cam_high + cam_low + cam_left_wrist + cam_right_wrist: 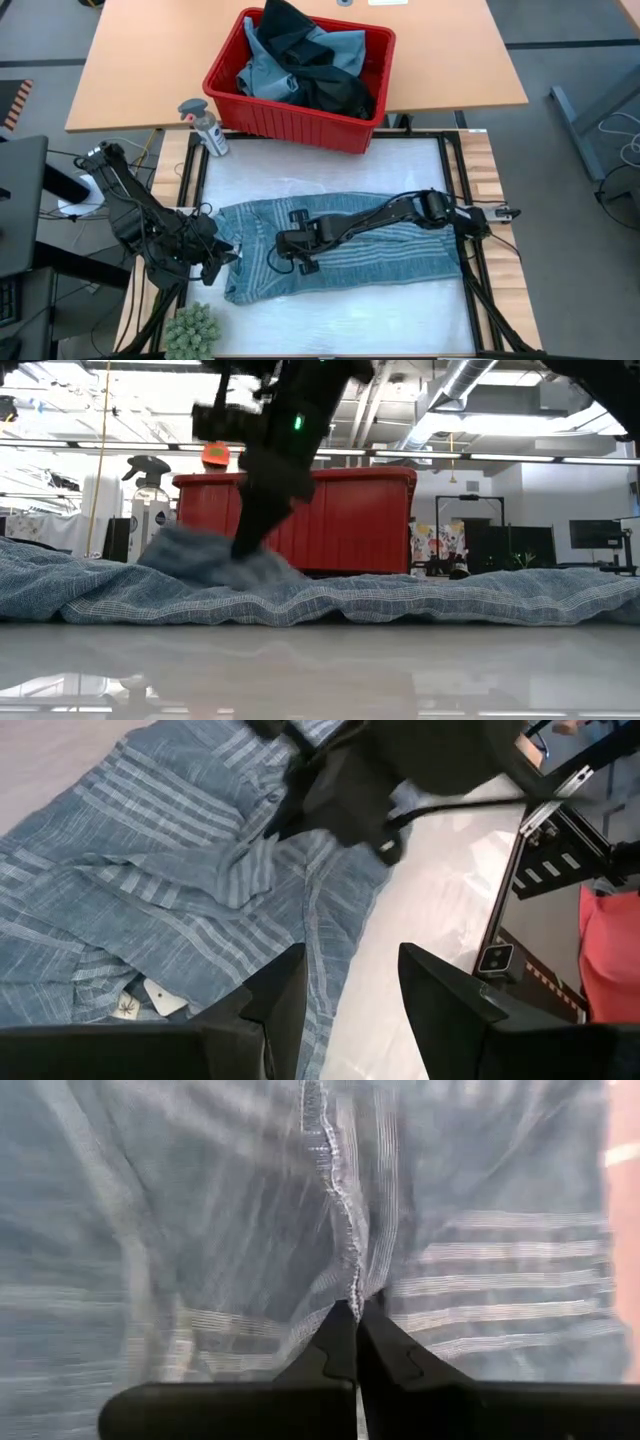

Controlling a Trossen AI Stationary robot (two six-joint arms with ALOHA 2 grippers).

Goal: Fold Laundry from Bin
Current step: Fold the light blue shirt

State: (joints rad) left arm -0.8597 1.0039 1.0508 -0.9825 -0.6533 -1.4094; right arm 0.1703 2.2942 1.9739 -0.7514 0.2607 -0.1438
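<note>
A grey-blue striped garment (400, 255) of the laundry lies spread flat across the white table top. My right gripper (292, 252) reaches over it from the table's right side and is shut on the cloth near the garment's left-middle. My left gripper (222, 262) hovers open at the garment's left edge, and cloth and table show between its fingers (285, 995). The red bin (300, 125) stands at the far edge. More laundry (300, 65), light blue and black, is heaped inside it. My right gripper (356, 1308) pinches a stitched seam or hem (345, 1270) of the striped garment between its two fingertips. The fingers slant down from above and from the table's right. The cloth rises in a small hump (200, 560) at the fingers, and the rest lies on the table.
A spray bottle (205, 125) stands left of the bin. A green spiky ball (192, 332) sits at the near left corner. Bare white table top (330, 175) lies between the garment and the bin, and more of it along the near edge.
</note>
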